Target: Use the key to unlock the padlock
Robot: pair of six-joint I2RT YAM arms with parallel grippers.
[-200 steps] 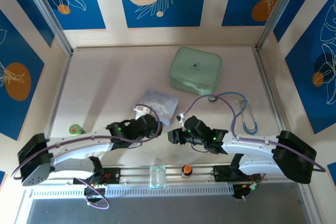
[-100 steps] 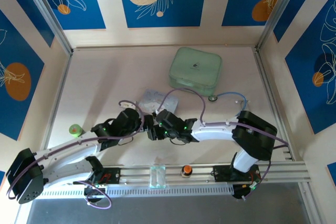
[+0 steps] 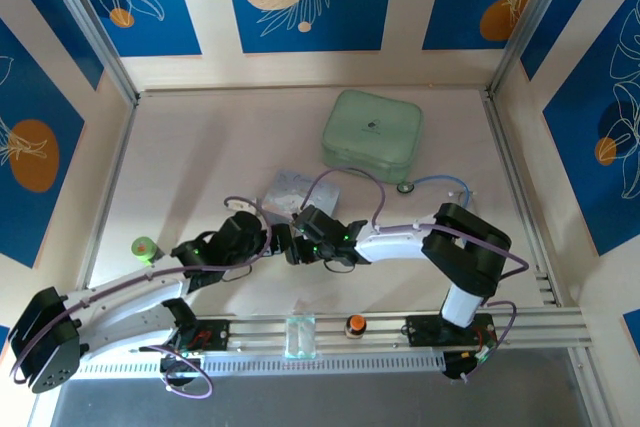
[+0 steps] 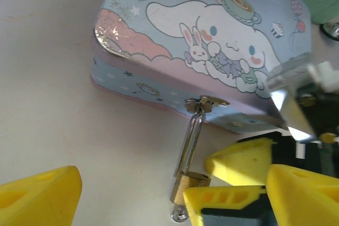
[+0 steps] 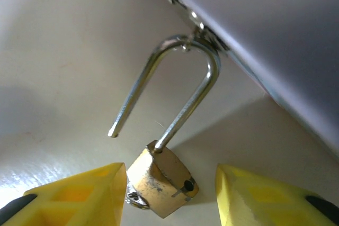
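Padlock (image 5: 161, 181) hung off the hasp on the near edge of the cartoon tin (image 4: 175, 30), shackle popped with one leg free. A silvery bit at the body's bottom looked like the key (image 4: 180, 215), hard to tell. Right gripper (image 5: 170, 175) was half open, fingers either side of the body, not squeezing. Left gripper (image 4: 175, 181) was wide open and empty, crowded right beside it. Green case (image 3: 372, 134) and stethoscope (image 3: 404, 187) sat farther back on the right.

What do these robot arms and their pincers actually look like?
The left arm and right arm are slim white tubes linked by chunky black joints. Thin purple cables loop alongside, and small green lights glow near the wrists. Each arm ends in wedge-shaped yellow fingers with ribbed hollows.
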